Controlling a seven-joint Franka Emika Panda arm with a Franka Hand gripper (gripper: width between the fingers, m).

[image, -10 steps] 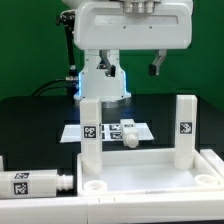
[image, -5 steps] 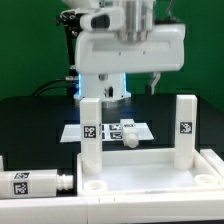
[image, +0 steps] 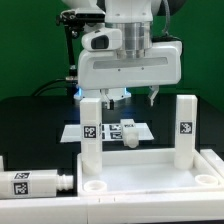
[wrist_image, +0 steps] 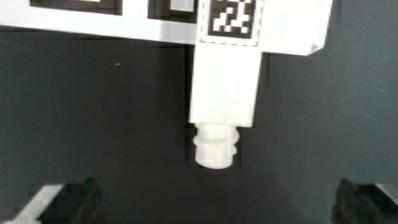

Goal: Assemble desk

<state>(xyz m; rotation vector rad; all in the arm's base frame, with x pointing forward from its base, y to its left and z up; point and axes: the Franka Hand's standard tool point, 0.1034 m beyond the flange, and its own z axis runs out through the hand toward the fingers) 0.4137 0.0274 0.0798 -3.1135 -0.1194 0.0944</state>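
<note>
1. Jaws first: the gripper (image: 128, 97) hangs above the middle of the scene, spread wide, with nothing between its fingertips (wrist_image: 71, 203). You are carrying no part.
2. Desk so far: the tabletop (image: 140, 180) lies flat at the front. Two legs stand upright on it, one (image: 90, 128) toward the exterior view's left and one (image: 184, 125) toward its right.
3. Your likely target is the loose leg (image: 127, 133), lying on its side just behind the tabletop and partly on the marker board (image: 146, 130). In the wrist view its peg (wrist_image: 214, 146) points toward the gripper, over the dark table (wrist_image: 89, 120).
4. Another leg (image: 30, 183) lies on its side beside the tabletop, at the exterior view's left.
5. Step in hand, as I judge it: you are lining up to pick the third leg, with two more to fit.
6. Next move: the fingers already stand either side of the leg's line, but off the peg end. Shift along the leg so they straddle the square body — not the round peg — then descend and close squarely, or the leg may twist.
</note>
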